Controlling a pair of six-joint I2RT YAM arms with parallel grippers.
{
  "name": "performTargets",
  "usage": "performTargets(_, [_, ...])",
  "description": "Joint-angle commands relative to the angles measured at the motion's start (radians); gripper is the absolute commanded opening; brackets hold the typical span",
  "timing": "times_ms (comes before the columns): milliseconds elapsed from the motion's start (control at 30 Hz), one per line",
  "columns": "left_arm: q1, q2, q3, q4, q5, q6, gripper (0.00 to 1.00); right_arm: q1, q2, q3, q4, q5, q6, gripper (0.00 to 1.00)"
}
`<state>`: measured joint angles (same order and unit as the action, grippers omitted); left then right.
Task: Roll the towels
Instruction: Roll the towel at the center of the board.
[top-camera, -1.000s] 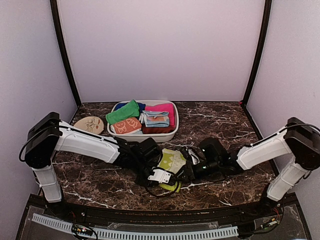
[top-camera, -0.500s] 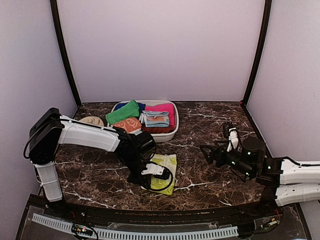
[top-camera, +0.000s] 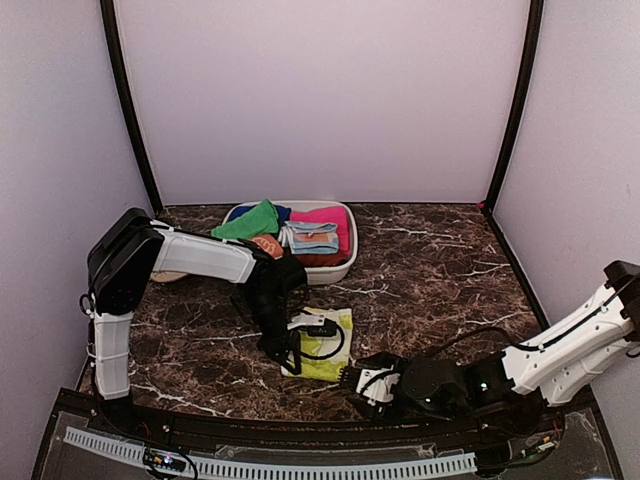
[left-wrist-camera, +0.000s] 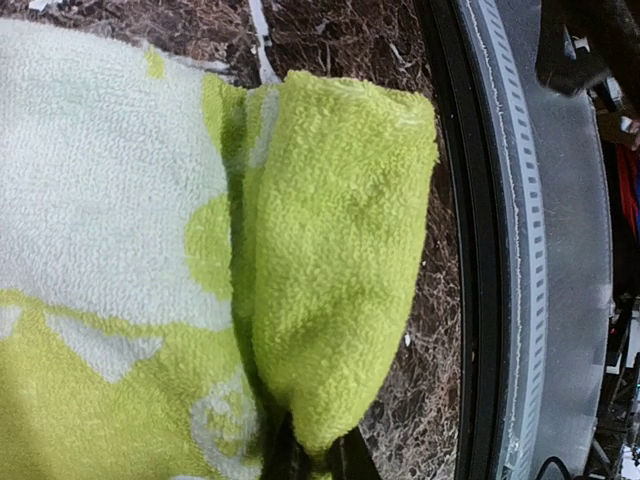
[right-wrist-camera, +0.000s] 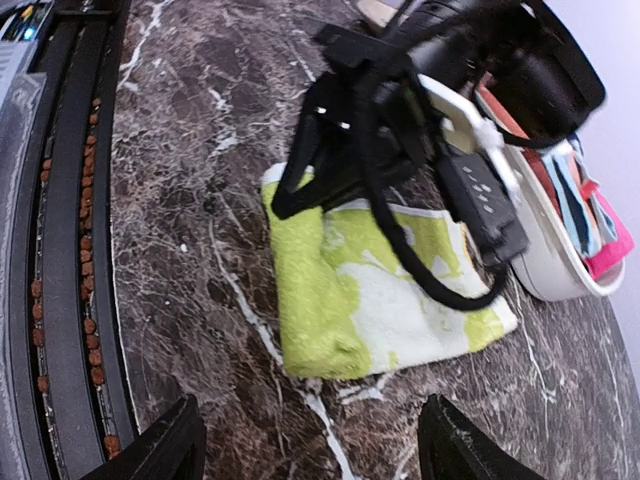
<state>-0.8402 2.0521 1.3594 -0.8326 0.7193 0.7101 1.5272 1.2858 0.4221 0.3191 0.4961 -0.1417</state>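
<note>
1. The left arm (top-camera: 200, 258) bends down over the tabletop's near middle, and the left gripper (left-wrist-camera: 315, 456) is pinched on the printed towel (right-wrist-camera: 390, 290).
2. The right arm (top-camera: 560, 350) lies low along the near edge, and the right gripper (right-wrist-camera: 312, 440) has its jaws spread wide.

Overhead wide; wrists near, probably sharing one towel (right-wrist-camera: 380, 300).

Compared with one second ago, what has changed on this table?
The right tool left the printed towel, swung out to the right, then came back low along the near edge; it is now open, just short of the towel. The left tool kept its pinch on the towel's folded edge and drew it slightly left. The basket stayed put.
</note>
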Motion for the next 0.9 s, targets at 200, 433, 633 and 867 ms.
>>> performTargets(200, [0.018, 0.038, 0.046, -0.114, 0.071, 0.006, 0.0, 0.006, 0.358, 0.154, 0.293, 0.021, -0.352, 0.62])
performTargets(433, [0.023, 0.038, 0.049, -0.12, 0.07, 0.016, 0.05, -0.052, 0.45, 0.193, 0.336, -0.027, -0.338, 0.51])
performTargets(633, [0.031, 0.032, 0.049, -0.118, 0.082, 0.02, 0.11, -0.098, 0.475, 0.203, 0.327, -0.07, -0.262, 0.26])
performTargets(867, [0.057, -0.042, -0.03, -0.029, 0.085, -0.001, 0.2, -0.141, 0.447, 0.234, 0.157, -0.166, -0.069, 0.04])
